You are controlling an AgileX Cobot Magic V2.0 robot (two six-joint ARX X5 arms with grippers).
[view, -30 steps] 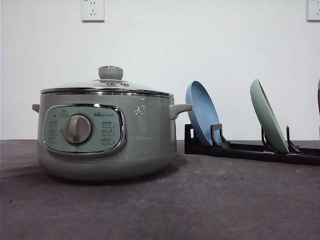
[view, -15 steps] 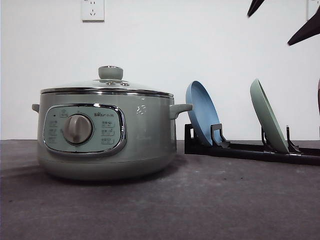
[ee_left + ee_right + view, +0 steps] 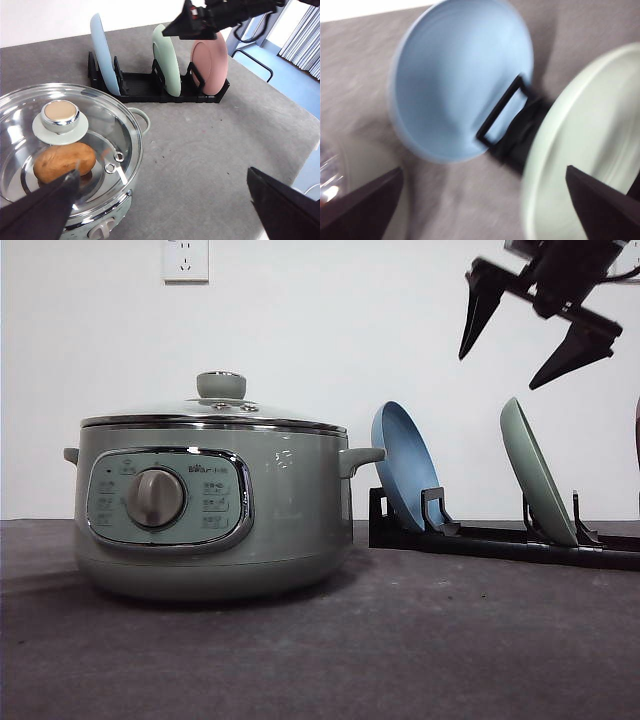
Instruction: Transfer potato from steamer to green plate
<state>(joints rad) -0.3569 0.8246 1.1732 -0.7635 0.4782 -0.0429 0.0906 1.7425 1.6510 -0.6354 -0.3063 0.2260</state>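
- the steamer (image 3: 212, 508) sits on the grey desk (image 3: 420, 640), left of centre in the front view, its dial and control panel facing the camera.
- its glass lid (image 3: 65, 145) is on, with the knob (image 3: 60, 113) at the middle.
- the potato (image 3: 64, 162) lies inside the steamer, seen through the lid in the left wrist view, just beside the knob.
- to the right of the steamer stands a black rack (image 3: 500, 537) holding plates upright on edge.
- the blue plate (image 3: 404, 466) is in the rack slot nearest the steamer; the green plate (image 3: 537, 471) stands in the next slot, apart from it; a pink plate (image 3: 210, 61) is to the right of that one in the left wrist view.
- the right gripper (image 3: 536, 332) hangs in the air above the rack, over the gap between the blue and green plates, its jaws spread wide and holding nothing.
- the right wrist view is blurred, but shows the blue plate and the green plate's face with the rack between them.
- the left gripper (image 3: 165, 210) is above the desk beside the steamer; its two dark fingers (image 3: 285, 210) stand far apart with nothing between them.
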